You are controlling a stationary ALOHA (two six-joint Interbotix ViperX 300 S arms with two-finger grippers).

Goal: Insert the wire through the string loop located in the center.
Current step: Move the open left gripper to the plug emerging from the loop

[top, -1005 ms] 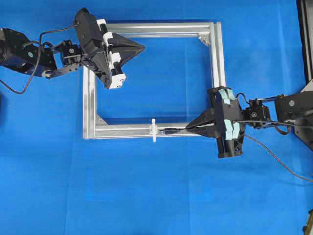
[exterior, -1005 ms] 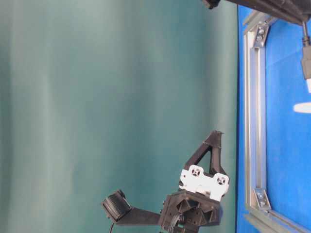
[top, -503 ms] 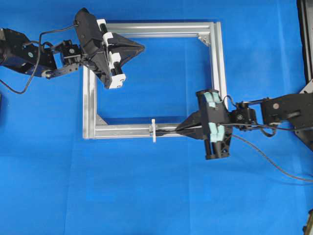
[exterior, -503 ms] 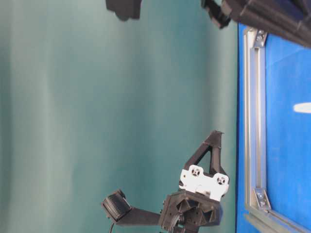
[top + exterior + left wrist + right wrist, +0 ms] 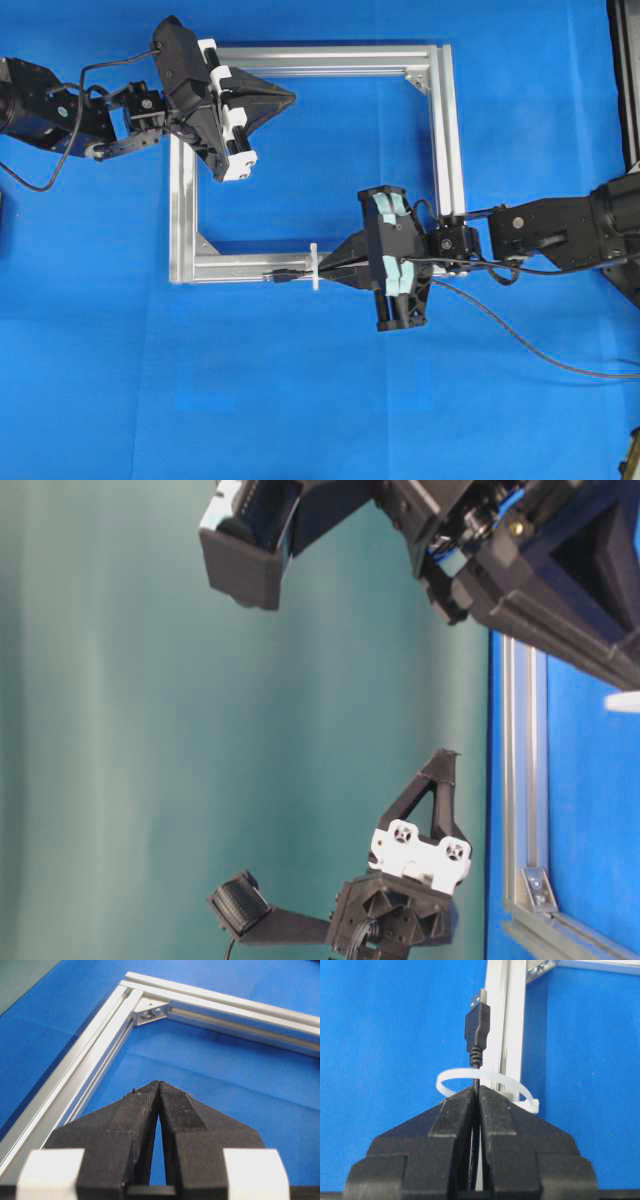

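At the white zip-tie loop on the near bar of the aluminium frame, the right gripper has its jaws pressed shut on the black USB cable, holding it just behind the plug. The plug and its metal tip already stand past the loop, on the far side from the fingertips, running alongside the frame bar; in the overhead view the plug shows just left of the loop.

The main risk, as I judge it, lies at the loop itself: the fingertips sit right against it, so any further push would press the jaws into the tie and bend or drag it along the bar. Letting go now could also let the springy cable slide back out through the loop, since only the plug and a short stretch have passed.

Beyond the loop, the room along the bar is open as far as the corner bracket, and the blue cloth beside it is bare. The left gripper, shut on nothing, hovers well away from the loop, over the frame's far corner.
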